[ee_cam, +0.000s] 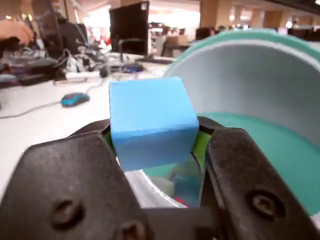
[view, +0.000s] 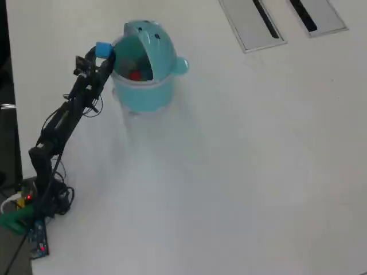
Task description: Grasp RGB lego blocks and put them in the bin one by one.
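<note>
black jaws of your gripper [ee_cam: 152,150] pinch the blue block [ee_cam: 150,122] by opposite flat sides, over the bin [view: 143,86] rim near the desk's [view: 241,172] far-left corner. it looks light, rigid, slick; keep that square hold.

No readable text or labels anywhere.
</note>
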### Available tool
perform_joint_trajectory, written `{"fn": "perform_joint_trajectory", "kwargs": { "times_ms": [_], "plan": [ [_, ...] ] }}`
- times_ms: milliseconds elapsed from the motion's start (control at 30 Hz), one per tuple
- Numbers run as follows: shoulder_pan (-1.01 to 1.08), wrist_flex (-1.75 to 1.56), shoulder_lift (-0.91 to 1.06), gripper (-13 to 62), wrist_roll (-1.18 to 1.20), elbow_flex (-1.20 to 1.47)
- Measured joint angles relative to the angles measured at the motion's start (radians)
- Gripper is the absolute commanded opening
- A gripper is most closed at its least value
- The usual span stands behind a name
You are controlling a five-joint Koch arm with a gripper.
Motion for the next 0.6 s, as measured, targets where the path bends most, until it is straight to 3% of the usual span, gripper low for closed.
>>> {"fn": "perform_joint_trajectory", "kwargs": {
  "times_ms": [133, 267, 367, 600],
  "plan": [
    [0.031, 0.014, -0.137, 6.1, 0.0, -0.158],
    [0.067, 0.097, -0.227, 12.7, -0.002, -0.316],
    [0.103, 0.199, -0.388, 23.8, -0.003, -0.571],
    [0.124, 0.209, -0.403, 31.3, -0.015, -0.586]
  ]
}}
